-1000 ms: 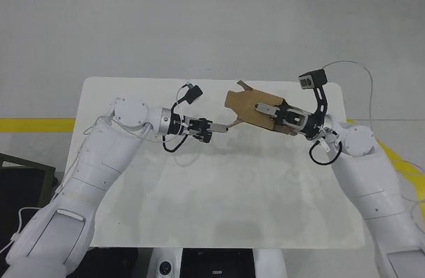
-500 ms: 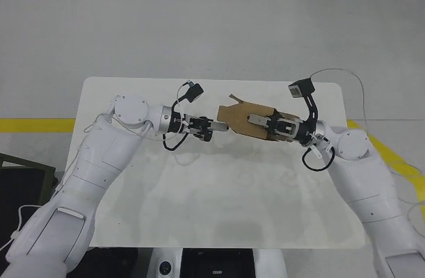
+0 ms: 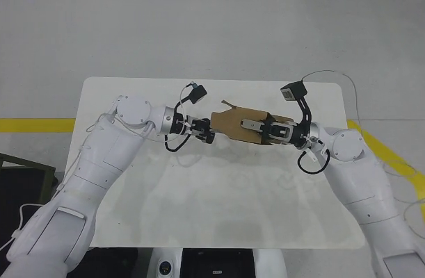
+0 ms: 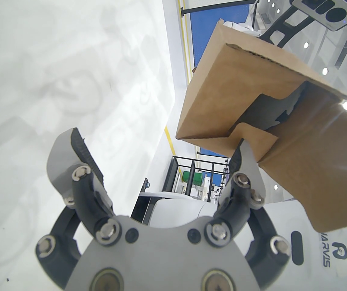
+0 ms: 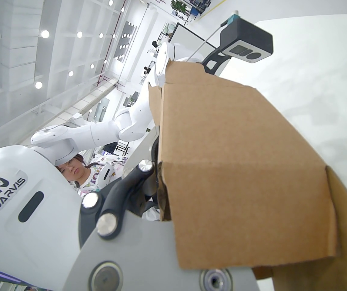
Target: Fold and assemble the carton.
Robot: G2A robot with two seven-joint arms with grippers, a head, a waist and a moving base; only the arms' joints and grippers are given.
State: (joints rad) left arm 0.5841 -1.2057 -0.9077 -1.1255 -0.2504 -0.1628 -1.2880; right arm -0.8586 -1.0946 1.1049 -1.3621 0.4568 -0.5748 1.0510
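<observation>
A white table point(image 3: 198, 208) stands on a grey floor with a yellow line point(image 3: 31, 125), and over its far half the right gripper point(image 3: 257, 127) clamps the brown carton point(image 3: 233, 121) (flaps loose), while the left gripper point(image 4: 158, 143) gapes wide, one finger touching an end flap.

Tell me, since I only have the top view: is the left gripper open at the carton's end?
Observer: Yes. The left wrist view shows the left gripper open, its fingers spread wide.
Operator: Is either finger on the carton?
Observer: One fingertip is tucked behind a stepped flap of the carton. The other hangs free over the table.
Operator: Is that end closed up?
Observer: No. The flaps leave a dark gap that shows the inside.
</observation>
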